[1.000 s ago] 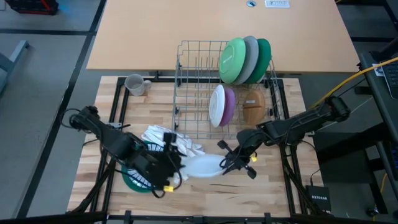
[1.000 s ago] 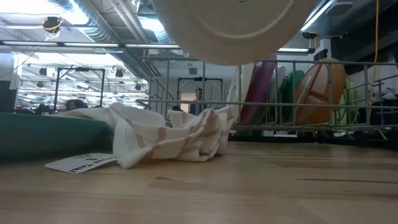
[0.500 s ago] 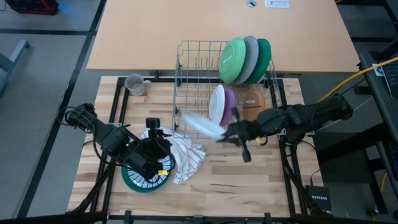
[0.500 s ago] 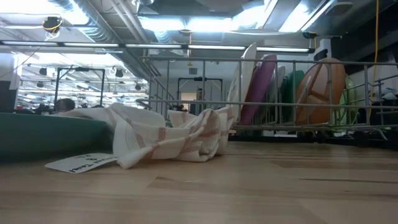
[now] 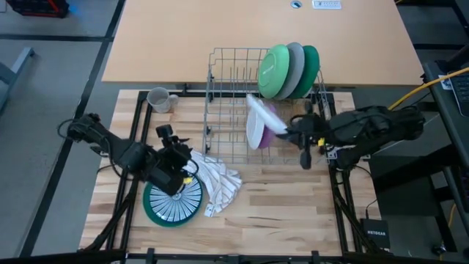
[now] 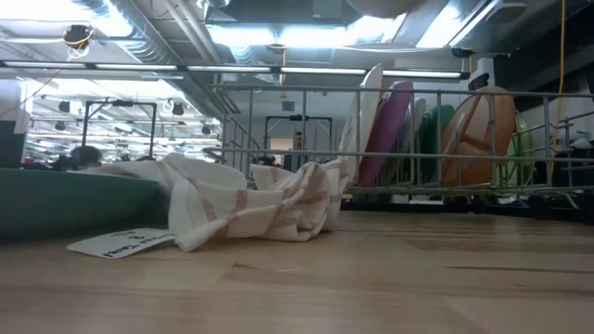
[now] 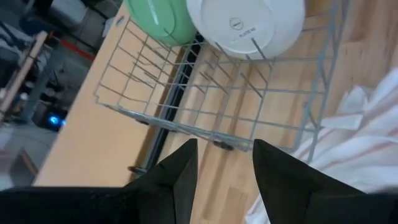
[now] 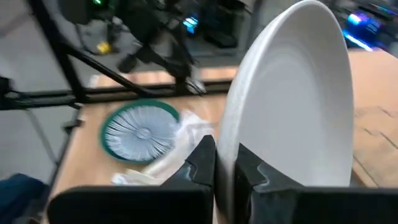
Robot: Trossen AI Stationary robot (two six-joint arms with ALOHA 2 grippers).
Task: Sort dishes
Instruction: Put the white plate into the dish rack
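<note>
My right gripper (image 5: pixel 286 132) is shut on a white plate (image 5: pixel 258 111), held on edge in the air over the grey wire rack (image 5: pixel 227 110). The rack holds green (image 5: pixel 272 71), grey (image 5: pixel 295 67) and teal (image 5: pixel 312 70) plates, a white (image 7: pixel 245 25) and a purple plate (image 5: pixel 270 126), all on edge, and a brown bowl (image 5: pixel 299 123). A teal plate with white rays (image 5: pixel 173 203) lies flat on the table. My left gripper (image 5: pixel 170 141) hovers open above the plate's far side, pointing toward the rack. A grey mug (image 5: pixel 160 99) stands far left. My right gripper pinches the white plate's rim (image 8: pixel 225 163) between its two fingers (image 8: pixel 204 157), one on each face. The fingers come from the table's right, close to level. The plate stands on edge, lifted clear above the rack's near right part.
A white cloth with dark stripes (image 5: pixel 214 180) lies crumpled between the flat teal plate and the rack's near left corner. A small white tag (image 6: pixel 121 243) lies on the wood near it. Bare wood (image 5: pixel 293 205) stretches along the near right.
My right gripper has risen from the table by the cloth and gone toward the far edge, over the rack, turning the white plate from flat to on edge. My left gripper has drawn back toward the table's left and tipped up toward the rack, uncovering the teal plate.
</note>
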